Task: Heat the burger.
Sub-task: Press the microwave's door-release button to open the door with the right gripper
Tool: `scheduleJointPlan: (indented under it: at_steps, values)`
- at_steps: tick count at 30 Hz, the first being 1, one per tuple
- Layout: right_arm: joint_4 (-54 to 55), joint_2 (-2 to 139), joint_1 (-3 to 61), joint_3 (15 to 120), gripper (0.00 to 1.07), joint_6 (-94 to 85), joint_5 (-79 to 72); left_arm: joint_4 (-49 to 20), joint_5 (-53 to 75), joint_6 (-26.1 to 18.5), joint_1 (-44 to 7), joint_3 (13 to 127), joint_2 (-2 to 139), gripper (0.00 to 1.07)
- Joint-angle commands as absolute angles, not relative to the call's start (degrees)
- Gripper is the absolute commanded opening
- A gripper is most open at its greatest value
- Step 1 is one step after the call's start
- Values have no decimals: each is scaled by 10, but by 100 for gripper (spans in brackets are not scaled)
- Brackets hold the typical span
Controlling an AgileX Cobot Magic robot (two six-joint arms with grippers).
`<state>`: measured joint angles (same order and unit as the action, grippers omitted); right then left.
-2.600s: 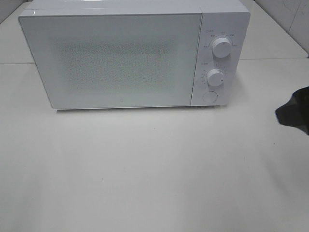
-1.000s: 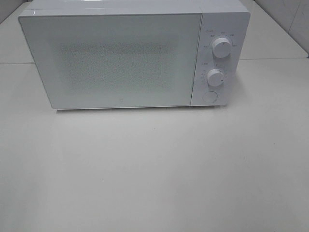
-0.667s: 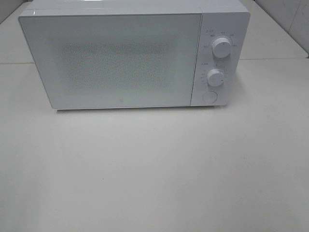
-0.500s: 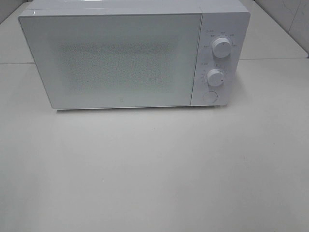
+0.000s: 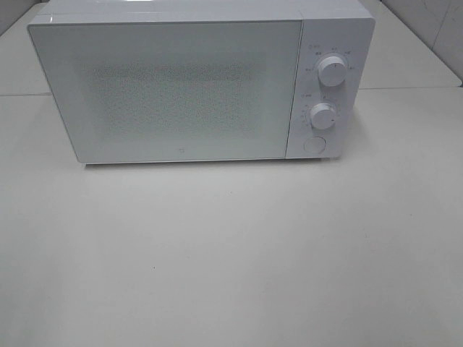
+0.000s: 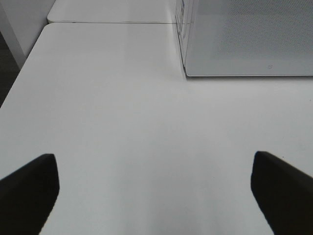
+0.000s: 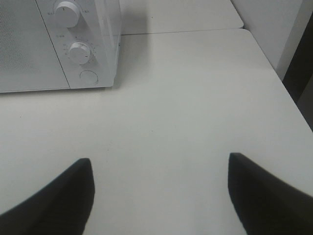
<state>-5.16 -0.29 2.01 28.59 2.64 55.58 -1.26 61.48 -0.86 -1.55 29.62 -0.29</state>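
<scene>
Standing at the far side of the white bench (image 5: 231,253), a white microwave oven (image 5: 181,87) faces the near edge with its door (image 5: 170,90) closed. On its right-hand panel sit an upper knob (image 5: 331,71), a lower knob (image 5: 323,116) and a round button (image 5: 313,144) beneath them.

The burger shows in none of the views, so its place, its heading and its long axis cannot be told. The speckled door window gives no clear look inside.

The high camera takes in the oven's whole front but neither arm. The left wrist camera shows the left tool (image 6: 152,157) over bare bench to the left, near side of the oven. Its two dark fingers (image 6: 29,191) stand wide apart with nothing between them. Only the oven's lower left corner shows there.

The right wrist camera shows the right tool (image 7: 159,159) over the bench near the oven's right end, its fingers (image 7: 259,191) likewise apart and empty. This view alone gives the oven's right side wall and the bench's right edge.
</scene>
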Motion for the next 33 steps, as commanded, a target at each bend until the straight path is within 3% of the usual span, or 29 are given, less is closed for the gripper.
scheduleJointPlan:
  at_steps: [1, 9, 10, 12, 13, 14, 15, 16, 25, 27, 33]
  values:
    - [-61, -13, 18, 292, 76, 20, 537, -12, 614, -6, -14, 297, -5, 101]
    - [-72, 82, 18, 303, 58, 19, 351, -12, 614, -6, -14, 297, -5, 101]
    - [-72, 115, 18, 291, 46, 18, 277, -12, 614, -6, -14, 297, -5, 101]
    - [-72, 144, 18, 274, 40, 18, 209, -12, 614, -6, -14, 297, -5, 101]
    - [-72, 156, 18, 266, 26, 19, 175, -12, 614, -6, -14, 297, -5, 101]
    - [-72, 156, 18, 266, 26, 19, 175, -12, 614, -6, -14, 297, -5, 101]
    - [-72, 187, 18, 245, 10, 19, 120, -12, 614, -6, -14, 297, -5, 101]
    - [-69, 220, 18, 226, 3, 25, 76, -12, 614, -6, -14, 297, -5, 101]
    - [-66, 338, 18, 174, 0, 48, -96, -12, 614, -6, -14, 297, -5, 101]
    - [-67, 412, 18, 152, 0, 52, -210, -12, 614, -6, -14, 297, -5, 101]
    - [-67, 520, 18, 135, 0, 46, -362, -12, 614, -6, -14, 297, -5, 101]
